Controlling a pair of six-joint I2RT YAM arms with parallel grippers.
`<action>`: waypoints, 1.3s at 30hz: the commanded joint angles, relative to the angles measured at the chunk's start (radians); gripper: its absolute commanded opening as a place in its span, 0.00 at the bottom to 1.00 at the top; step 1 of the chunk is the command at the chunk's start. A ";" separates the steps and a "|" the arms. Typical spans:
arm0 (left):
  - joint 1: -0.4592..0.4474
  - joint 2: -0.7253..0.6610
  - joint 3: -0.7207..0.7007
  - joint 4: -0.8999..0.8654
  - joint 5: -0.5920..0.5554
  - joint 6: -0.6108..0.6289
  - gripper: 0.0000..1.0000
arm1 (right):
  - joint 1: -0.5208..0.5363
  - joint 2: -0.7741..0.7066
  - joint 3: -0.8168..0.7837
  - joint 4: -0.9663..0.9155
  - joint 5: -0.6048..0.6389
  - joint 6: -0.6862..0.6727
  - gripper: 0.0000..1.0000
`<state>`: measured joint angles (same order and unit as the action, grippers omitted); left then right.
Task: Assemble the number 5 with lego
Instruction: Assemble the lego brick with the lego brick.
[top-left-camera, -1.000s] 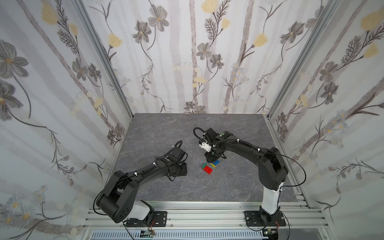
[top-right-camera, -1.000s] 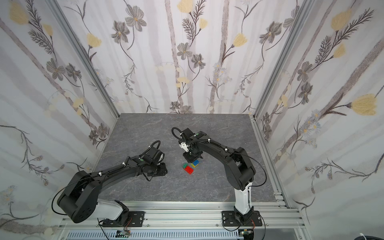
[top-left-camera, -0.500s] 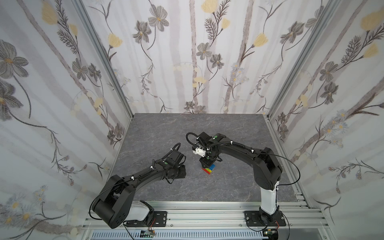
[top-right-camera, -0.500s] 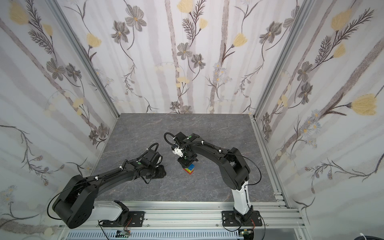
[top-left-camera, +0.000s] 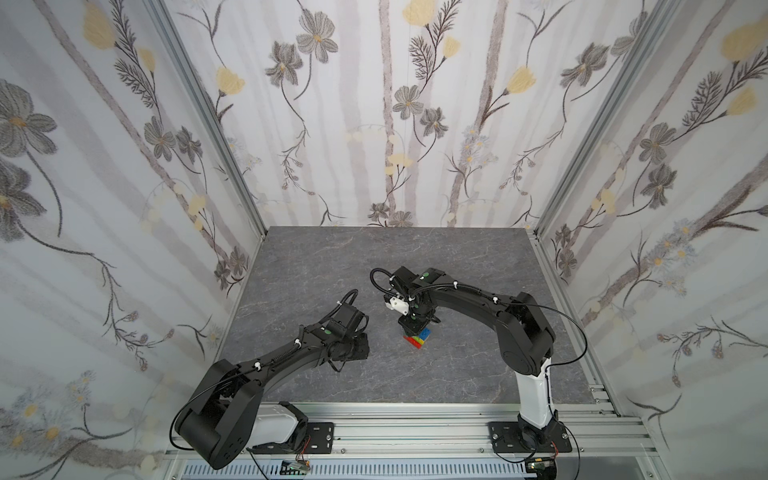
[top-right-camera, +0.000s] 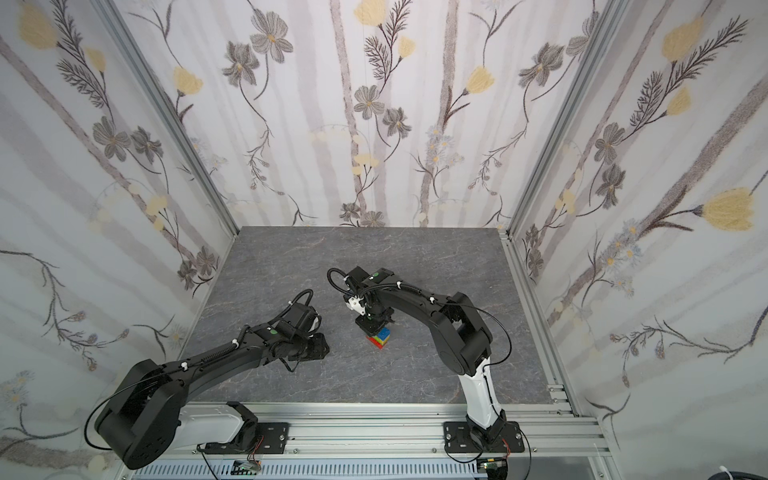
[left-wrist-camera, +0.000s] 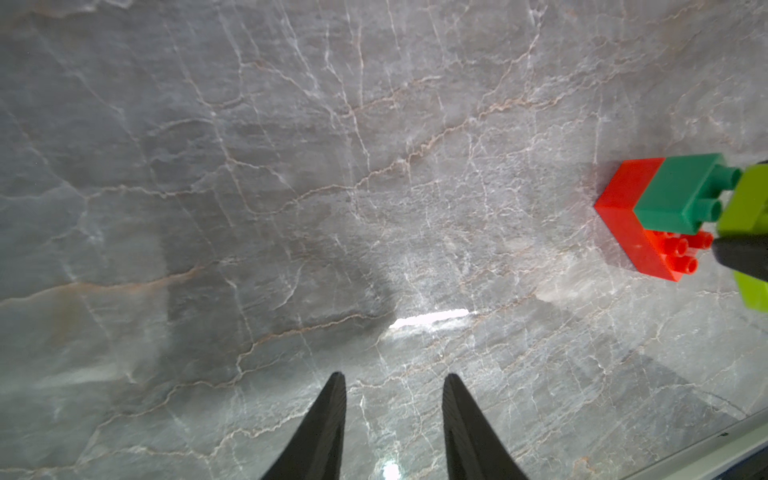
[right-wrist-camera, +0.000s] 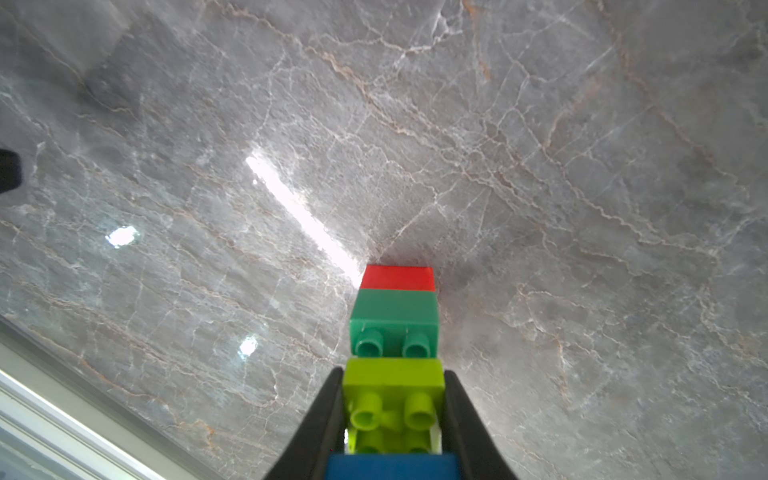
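In both top views the right hand (top-left-camera: 417, 328) sits right over the small multicolour plastic brick stack (top-right-camera: 379, 338), mid grey marble tabletop (top-left-camera: 457, 365); the left hand (top-right-camera: 322, 347) hangs well apart. Left wrist view: the black fingers (left-wrist-camera: 328, 424) stand parted, nothing between them, and the long red studded brick (left-wrist-camera: 636, 226) carries the short dark green brick (left-wrist-camera: 681, 191). Right wrist view: that hand pinches the lime-green studded brick (right-wrist-camera: 392, 382), its fingers tight on both sides, with the blue brick (right-wrist-camera: 392, 467) nearest the camera.
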<state>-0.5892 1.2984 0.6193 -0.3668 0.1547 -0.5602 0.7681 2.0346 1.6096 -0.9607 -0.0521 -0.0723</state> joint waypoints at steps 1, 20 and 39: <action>0.000 -0.007 0.000 0.002 -0.017 -0.018 0.39 | 0.002 0.013 0.010 -0.024 0.027 0.009 0.23; 0.000 0.021 0.015 0.004 -0.015 -0.010 0.39 | 0.002 0.037 0.016 -0.034 -0.020 0.003 0.20; 0.001 0.028 0.016 0.003 -0.014 -0.009 0.39 | -0.003 0.153 0.114 -0.164 0.041 -0.004 0.13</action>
<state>-0.5892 1.3296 0.6346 -0.3702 0.1501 -0.5606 0.7673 2.1559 1.7329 -1.0710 -0.0460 -0.0715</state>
